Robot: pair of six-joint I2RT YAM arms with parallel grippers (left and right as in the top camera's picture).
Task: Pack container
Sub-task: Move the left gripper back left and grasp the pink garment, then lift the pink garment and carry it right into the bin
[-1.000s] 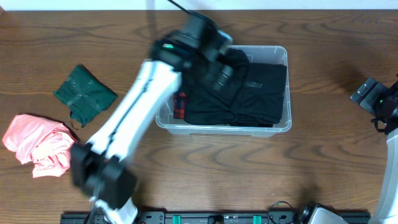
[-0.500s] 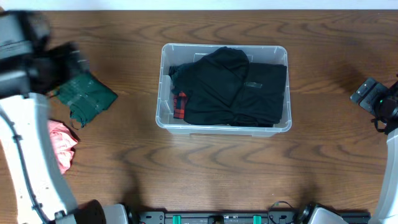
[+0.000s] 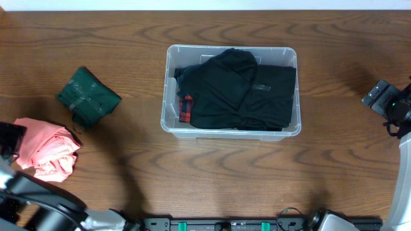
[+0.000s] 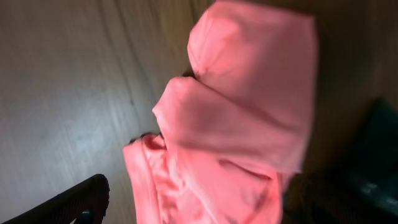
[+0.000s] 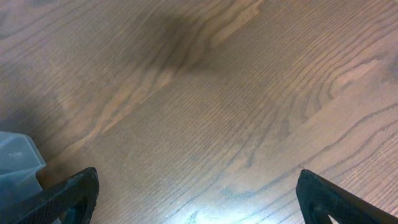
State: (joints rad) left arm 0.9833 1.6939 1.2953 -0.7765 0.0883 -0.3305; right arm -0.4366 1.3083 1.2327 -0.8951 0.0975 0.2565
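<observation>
Pink cloth [image 3: 45,149] at eight o'clock now lies uncovered. The left gripper [image 3: 9,138], half a second ago over the green cloth [image 3: 88,96], has swung down to the pink cloth's edge; its jaws are parted wide. The clear container [image 3: 230,133] at centre holds black clothing [image 3: 244,90], unmoved. The right gripper [image 5: 196,180], at three o'clock, gapes wide.

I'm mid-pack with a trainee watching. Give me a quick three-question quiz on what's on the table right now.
1. True or false: the container is empty.
2. How many cloths lie on the table outside the container? A one, B two, C three.
3. Fill in: the left wrist camera looks at the ____ cloth.

Key: 1 false, it holds black clothes. 2 B, the green cloth and the pink cloth. 3 pink.
</observation>
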